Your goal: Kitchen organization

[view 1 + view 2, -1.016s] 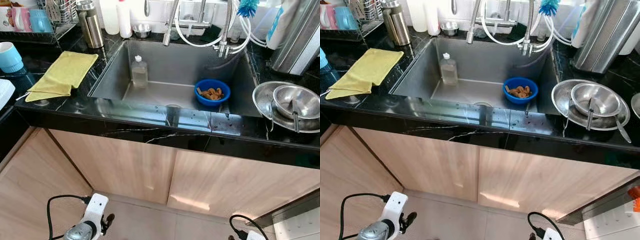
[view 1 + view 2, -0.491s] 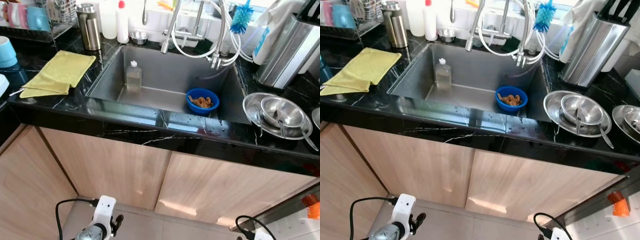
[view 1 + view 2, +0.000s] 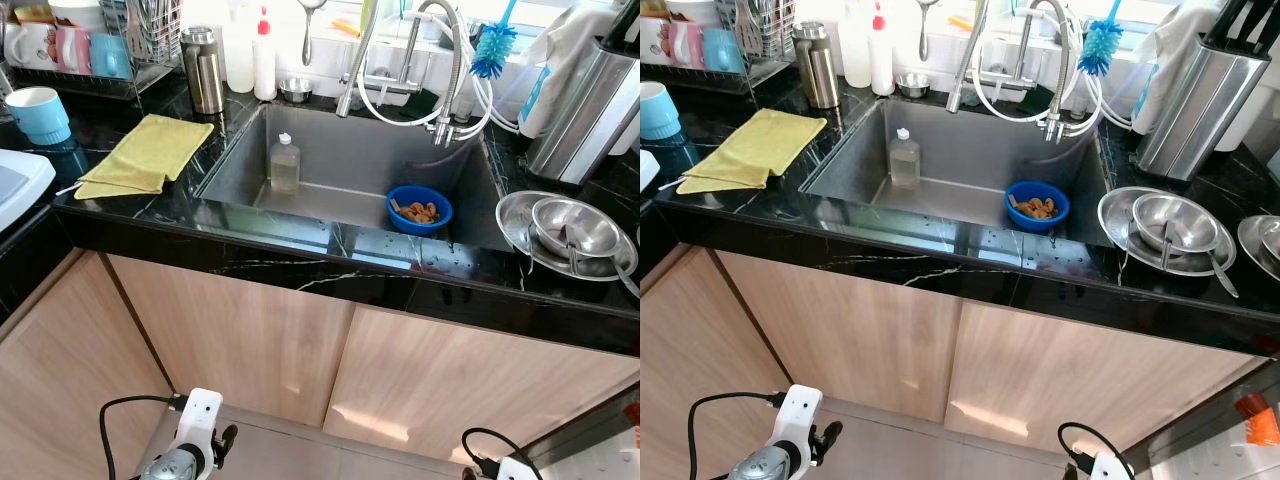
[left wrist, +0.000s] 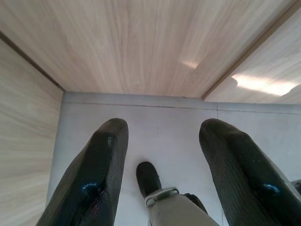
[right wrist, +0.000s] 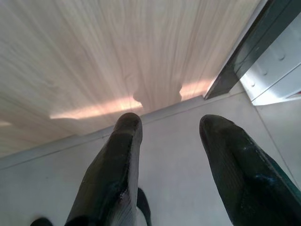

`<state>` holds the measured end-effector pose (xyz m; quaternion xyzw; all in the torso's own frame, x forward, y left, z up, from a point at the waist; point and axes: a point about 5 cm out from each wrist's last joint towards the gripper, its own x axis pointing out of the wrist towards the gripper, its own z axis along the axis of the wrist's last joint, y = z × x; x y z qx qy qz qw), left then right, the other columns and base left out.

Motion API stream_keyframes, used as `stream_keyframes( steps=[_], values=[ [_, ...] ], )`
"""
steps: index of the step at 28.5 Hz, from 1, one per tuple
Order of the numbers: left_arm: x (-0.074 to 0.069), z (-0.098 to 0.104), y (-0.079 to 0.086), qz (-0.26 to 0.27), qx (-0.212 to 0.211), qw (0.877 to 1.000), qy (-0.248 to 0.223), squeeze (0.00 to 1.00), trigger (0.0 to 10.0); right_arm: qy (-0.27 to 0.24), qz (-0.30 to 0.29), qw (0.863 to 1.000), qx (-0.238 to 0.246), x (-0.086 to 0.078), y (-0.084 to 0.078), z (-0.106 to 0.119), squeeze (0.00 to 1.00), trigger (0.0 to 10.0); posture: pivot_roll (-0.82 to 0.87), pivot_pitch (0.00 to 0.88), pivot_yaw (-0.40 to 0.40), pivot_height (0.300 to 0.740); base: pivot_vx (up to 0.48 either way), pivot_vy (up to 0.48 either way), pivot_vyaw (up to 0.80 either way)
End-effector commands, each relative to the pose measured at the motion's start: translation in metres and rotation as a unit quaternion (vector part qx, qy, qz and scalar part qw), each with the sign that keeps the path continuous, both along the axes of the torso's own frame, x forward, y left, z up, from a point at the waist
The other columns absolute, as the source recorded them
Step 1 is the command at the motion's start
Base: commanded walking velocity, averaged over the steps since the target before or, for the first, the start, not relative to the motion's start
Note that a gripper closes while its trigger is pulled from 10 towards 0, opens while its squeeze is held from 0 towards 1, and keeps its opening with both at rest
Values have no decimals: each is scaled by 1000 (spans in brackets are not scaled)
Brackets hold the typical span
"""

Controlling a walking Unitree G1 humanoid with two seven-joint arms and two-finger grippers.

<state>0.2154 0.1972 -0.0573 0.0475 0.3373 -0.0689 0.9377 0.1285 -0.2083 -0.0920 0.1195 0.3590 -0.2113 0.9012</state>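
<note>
While both arms hang, sink (image 3: 330, 150) faces countertop edge (image 3: 300, 265).

The left arm (image 3: 185, 450) is showing a white housing over a silver, rounded wrist, with a black cable looping off it. The right arm (image 3: 505, 468) is showing a white tip and a curled black cable. Each end effector (image 4: 162, 155) is wearing two long, black, finely textured fingers (image 5: 117, 174), glossy at the tips.

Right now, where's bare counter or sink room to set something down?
Free: the sink floor between the clear bottle and blue bowl; the front counter strip between the yellow cloth and steel bowls. Crowded: the back ledge around the faucet.
</note>
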Motion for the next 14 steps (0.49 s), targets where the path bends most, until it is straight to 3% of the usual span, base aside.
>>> stream_keyframes(
  steps=[1,8,12,14],
  values=[
    [-5,-2,3,12,-4,1000,-3,0,10000,-5,-3,1000,-19,-2,-3,2,0,10000,133,27,-82,740,0,0,0],
    [-7,-1,5,7,-7,1000,-12,0,10000,-14,-27,999,-37,-7,-3,2,0,10000,113,52,-73,740,0,0,0],
    [-8,0,6,12,-10,1000,-22,0,10000,-117,-31,985,-122,51,-59,46,0,10000,116,63,-76,740,0,0,0],
    [-9,0,7,16,-13,999,-28,0,10000,-126,-31,983,-129,55,-63,50,0,10000,120,69,-77,740,0,0,0]
  ],
)
